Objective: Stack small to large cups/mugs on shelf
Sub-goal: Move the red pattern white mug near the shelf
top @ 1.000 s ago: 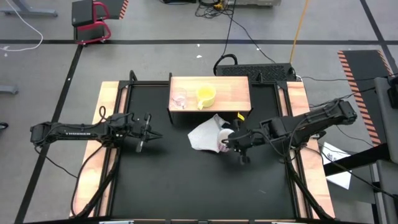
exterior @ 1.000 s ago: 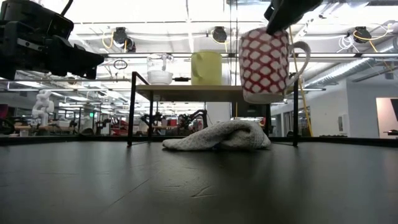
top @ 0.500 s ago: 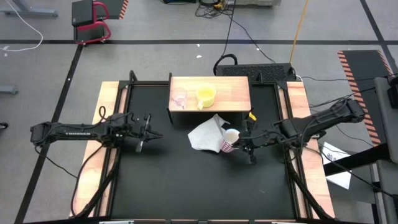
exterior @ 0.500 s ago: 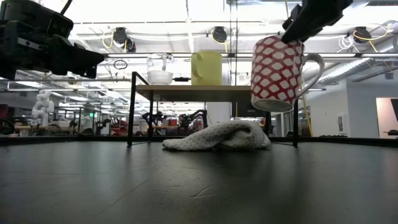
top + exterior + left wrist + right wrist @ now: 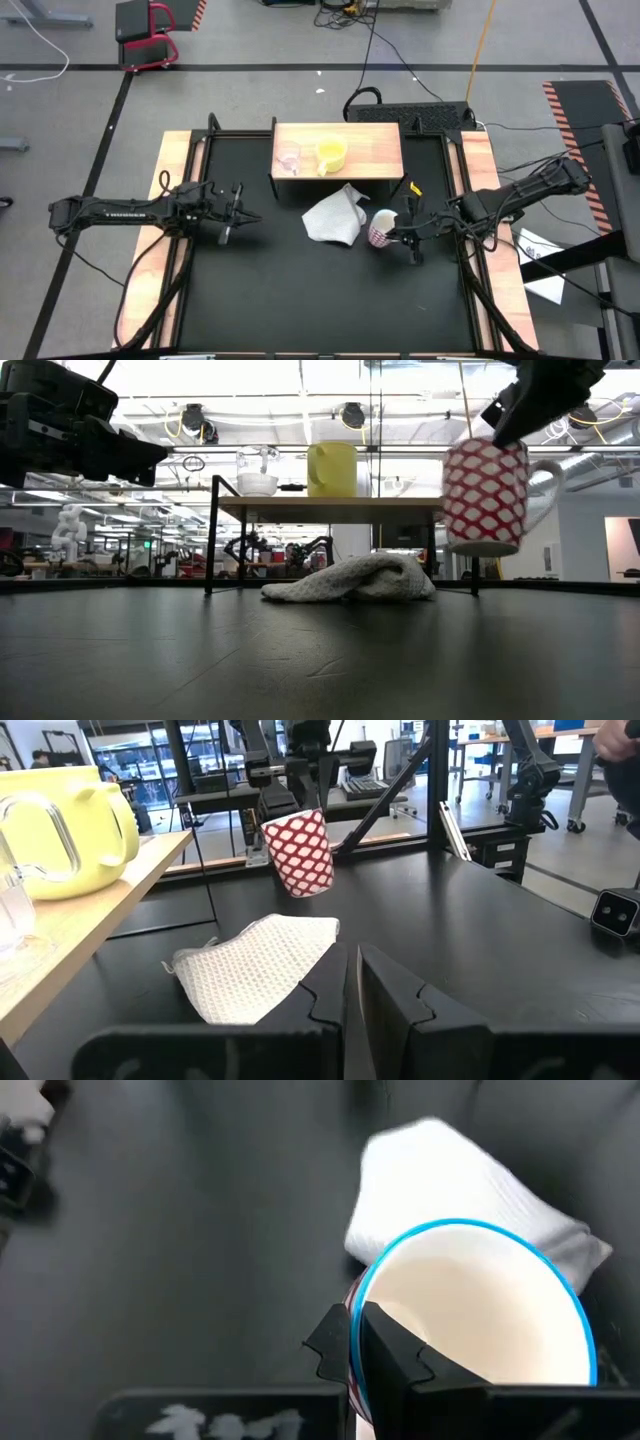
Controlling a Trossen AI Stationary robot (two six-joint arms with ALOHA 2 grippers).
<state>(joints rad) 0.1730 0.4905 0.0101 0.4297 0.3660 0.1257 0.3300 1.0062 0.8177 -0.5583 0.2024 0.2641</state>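
The white mug with a red pattern (image 5: 381, 229) hangs in the air to the right of the grey-white cloth (image 5: 333, 217), with my right gripper (image 5: 352, 1312) shut on it. On the light-wood shelf (image 5: 375, 150) at the far middle stand the yellow cup (image 5: 331, 153) and, to its left, the clear glass cup (image 5: 289, 158), both on their bases. My left gripper (image 5: 352, 970) waits shut over the table's left part, pointing level toward the cloth, with nothing in it. My right gripper pinches the mug's wall at the rim (image 5: 362, 1295), one finger inside and one outside. The fingers (image 5: 505, 422) slant down from the table's right side. The mug (image 5: 485, 495) hangs below them clear of the table, nearly upright, its handle (image 5: 546, 490) toward the right.
The crumpled cloth (image 5: 350, 580) lies on the black tabletop just in front of the shelf. The shelf's dark legs (image 5: 212, 535) stand on the table. Wooden strips (image 5: 172, 180) run along the table's left and right sides.
My right gripper has carried the mug toward the table's right edge and a little down, from above the cloth's right part to a spot beside it. The mug stays lifted and has tipped back close to upright.
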